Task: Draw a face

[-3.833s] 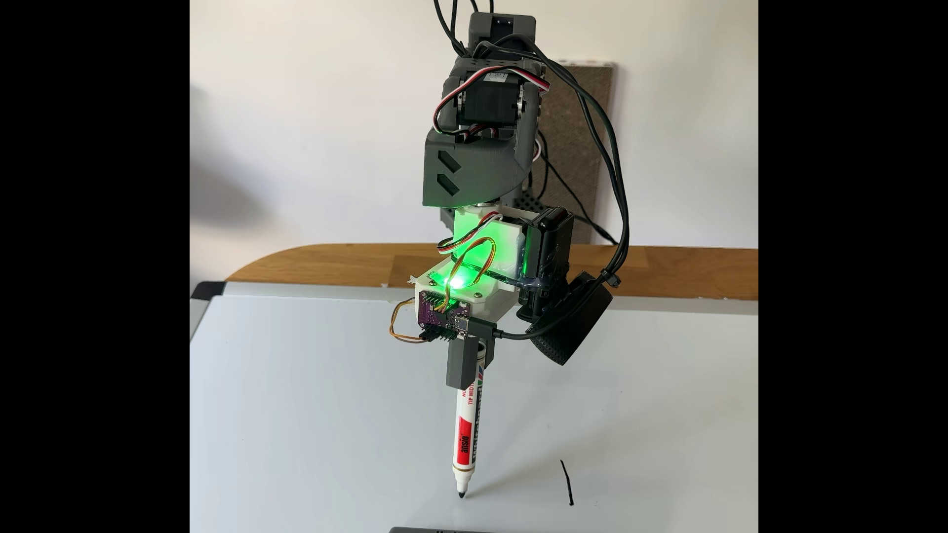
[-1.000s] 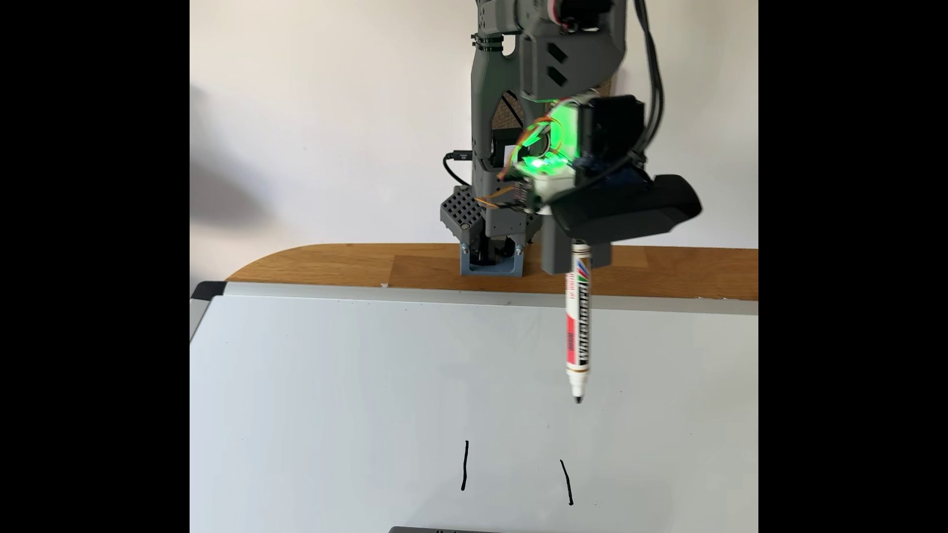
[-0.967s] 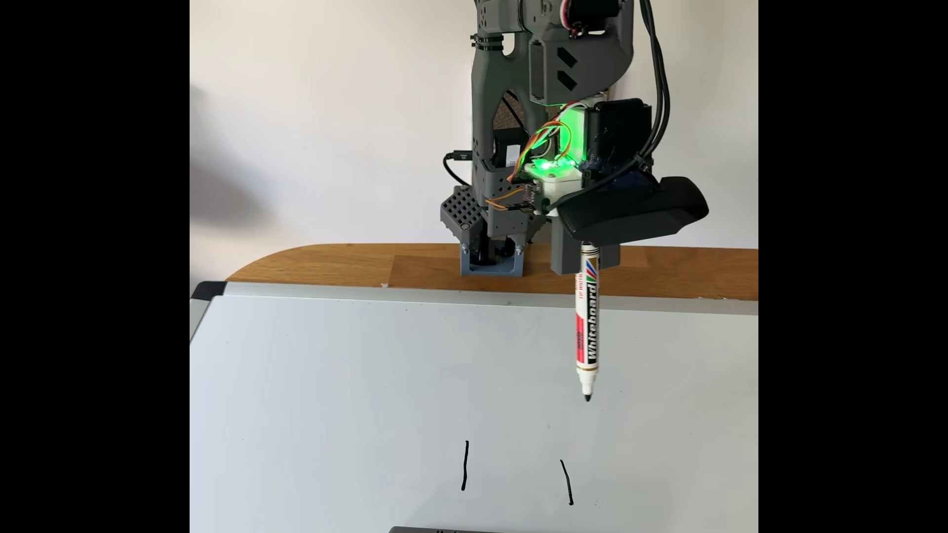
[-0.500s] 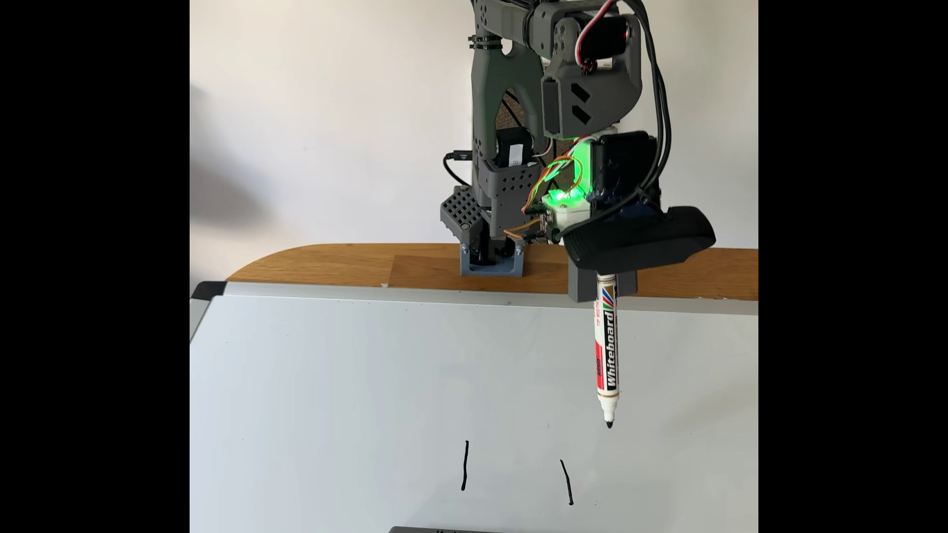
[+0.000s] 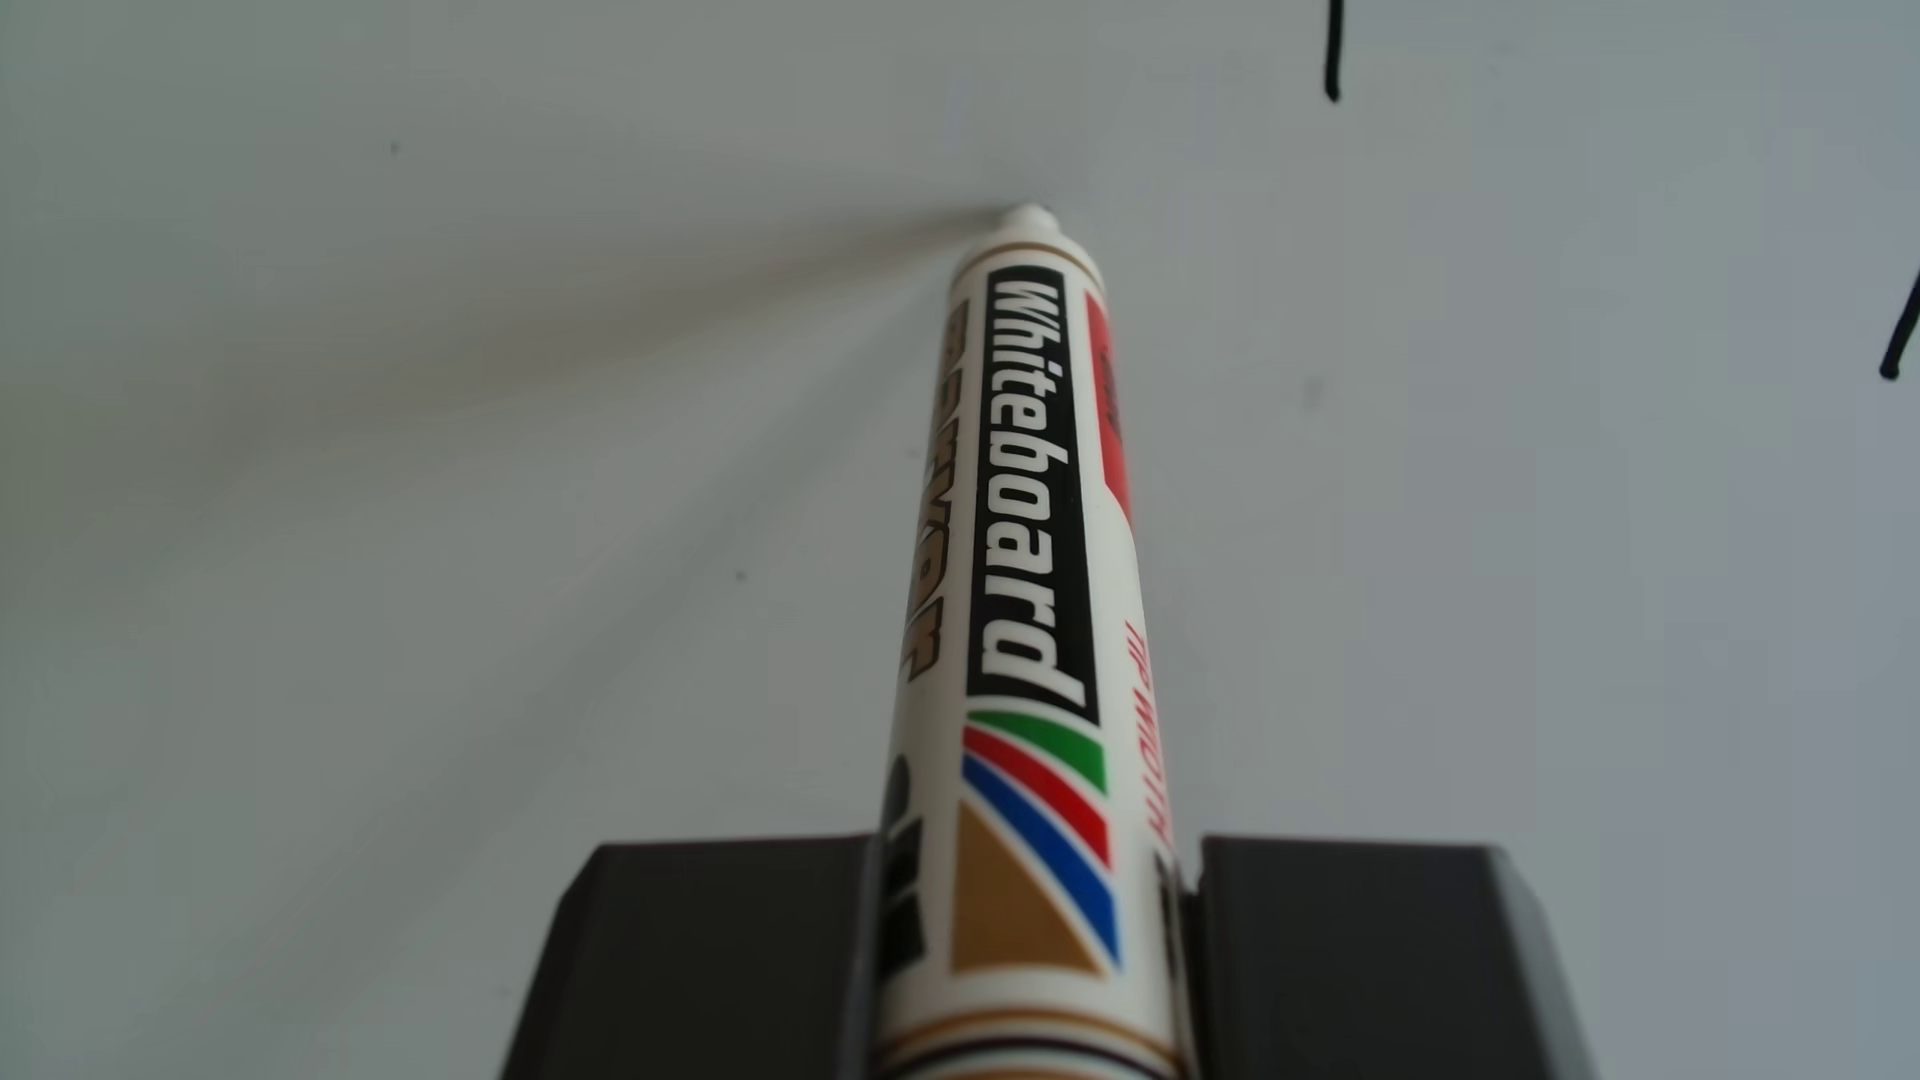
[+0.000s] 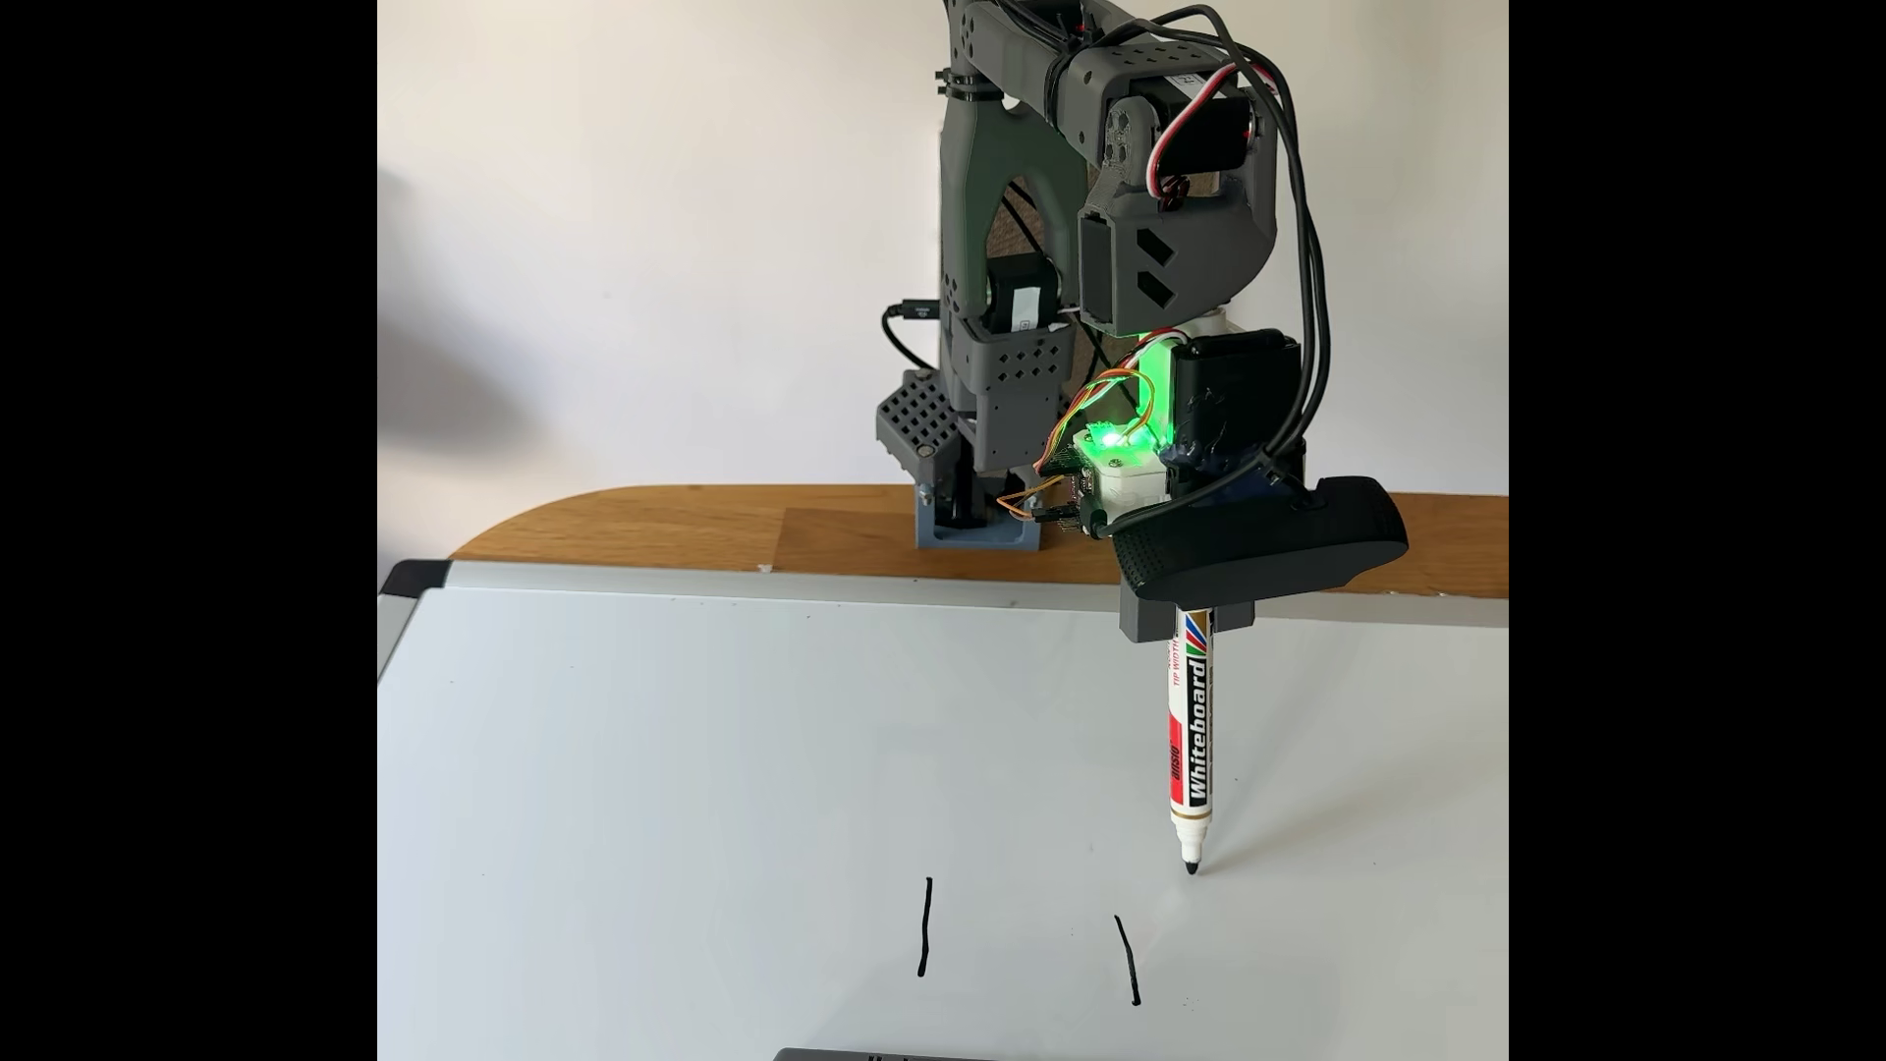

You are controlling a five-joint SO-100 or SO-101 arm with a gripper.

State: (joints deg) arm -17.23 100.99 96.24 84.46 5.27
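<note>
Your gripper [image 6: 1187,624] clamped on the whiteboard marker [image 6: 1190,745], marker upright, tip touching the whiteboard [image 6: 663,775], just above-right of the right-hand stroke [image 6: 1127,959] in the fixed view.

The flat white whiteboard [image 6: 714,775] looks smooth and faintly glossy, with a brushed metal frame [image 6: 714,576]. The white printed marker [image 6: 1190,735] is shiny plastic — its dark grey holder [image 5: 707,955] matt plastic. Behind, the brown table [image 6: 663,525] shows wood grain — satin finish.
</note>
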